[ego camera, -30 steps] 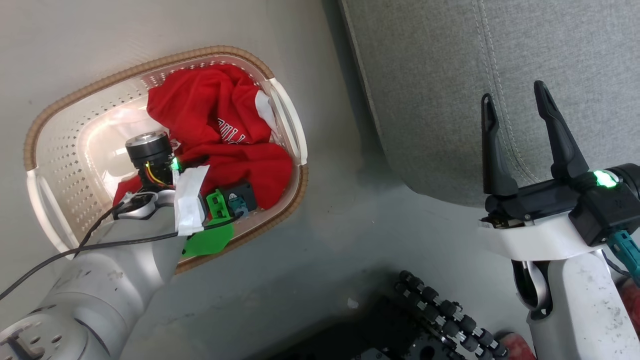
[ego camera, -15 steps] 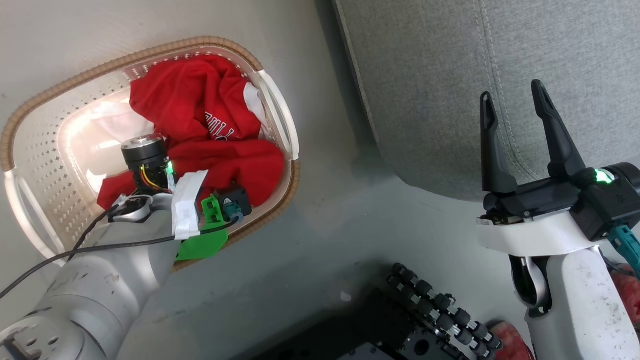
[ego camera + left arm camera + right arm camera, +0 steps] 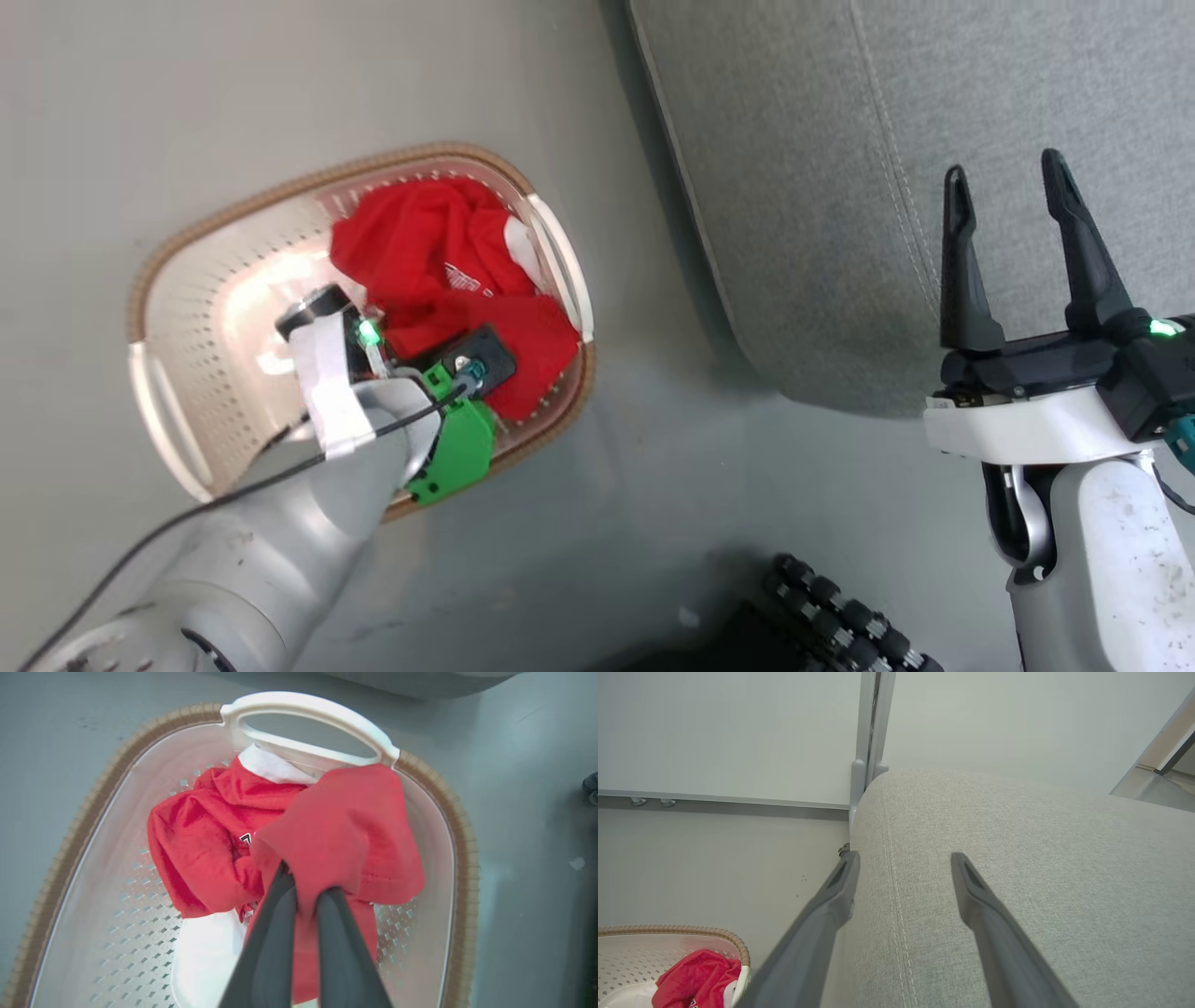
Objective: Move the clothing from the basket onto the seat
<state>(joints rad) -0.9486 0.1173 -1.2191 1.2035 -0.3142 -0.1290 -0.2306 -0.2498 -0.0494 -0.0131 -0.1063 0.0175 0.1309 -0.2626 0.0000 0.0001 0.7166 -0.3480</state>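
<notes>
1. Red cloth is what you see first in the left wrist view. The left tool [image 3: 306,887] has its two dark fingers pinched together on a fold of the clothing [image 3: 201,844], which bunches up around the fingertips. The rest of the jerseys lie inside the basket [image 3: 93,896], heaped toward the end with the white handle [image 3: 308,707]. White lining shows underneath, and a scrap of black-and-white print shows between the folds. The basket stands on the grey floor [image 3: 523,812].
2. In the head view, your left arm reaches down into the basket with its wrist over the red heap, and the wrist hides the fingers. The clothing lies in the half of the basket nearer the seat [image 3: 794,140], while the other half shows bare perforated plastic. The basket sits on the floor beside the seat, apart from it. At the right, the right tool [image 3: 1004,173] has its fingers spread wide with nothing between them, and it is seen against the seat's fabric.
3. In the right wrist view, those spread fingers frame the seat's grey cushion and its stitched seam. A corner of the basket with red cloth in it shows at the lower left.
</notes>
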